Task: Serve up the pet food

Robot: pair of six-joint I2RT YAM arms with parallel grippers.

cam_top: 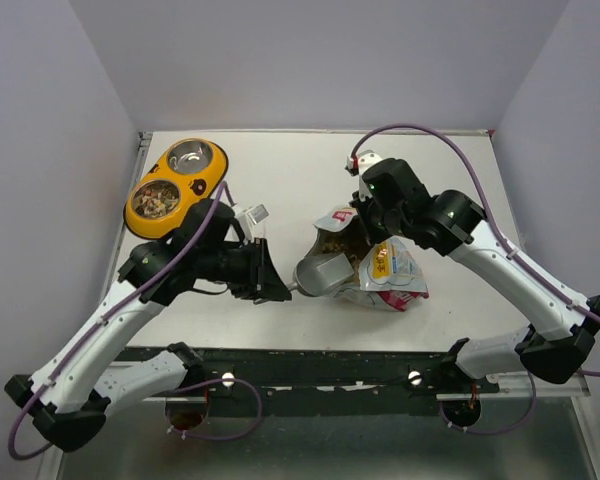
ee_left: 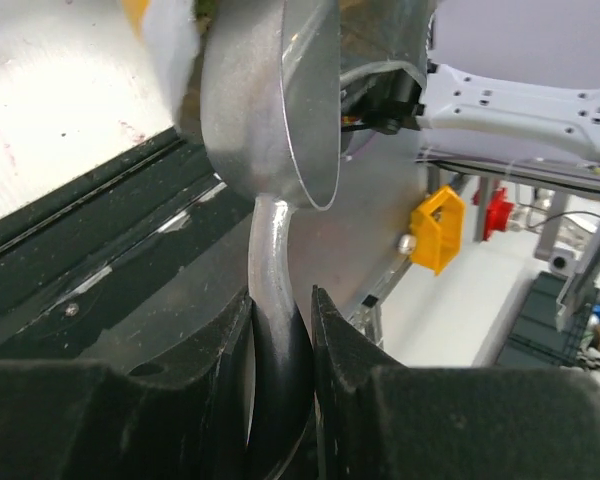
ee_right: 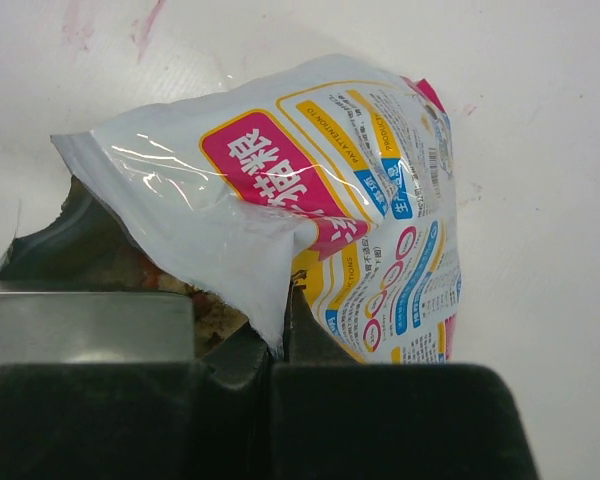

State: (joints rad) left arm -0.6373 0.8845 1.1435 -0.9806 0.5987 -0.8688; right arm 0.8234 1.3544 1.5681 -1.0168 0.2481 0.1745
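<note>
Pet food pouch: held upright at mid-table, right of centre, with its open mouth turned left and far; in the right wrist view pink and yellow print is seen on the film.
Left gripper: held high over the table, left of the pouch; it is clamped on the scoop's handle, as seen close up.
Scoop: silver metal, its cup placed at the pouch mouth; its handle is gripped between the left fingers.
Right gripper: set at the far side of the pouch mouth; it is pinched tight on the film's edge.
Kibble: brown pieces are seen inside the pouch mouth.
Double bowl: yellow, placed at the far left of the table, well apart from the pouch.
Near cup: mixed kibble is held in it.
Far cup: bare steel is shown.
</note>
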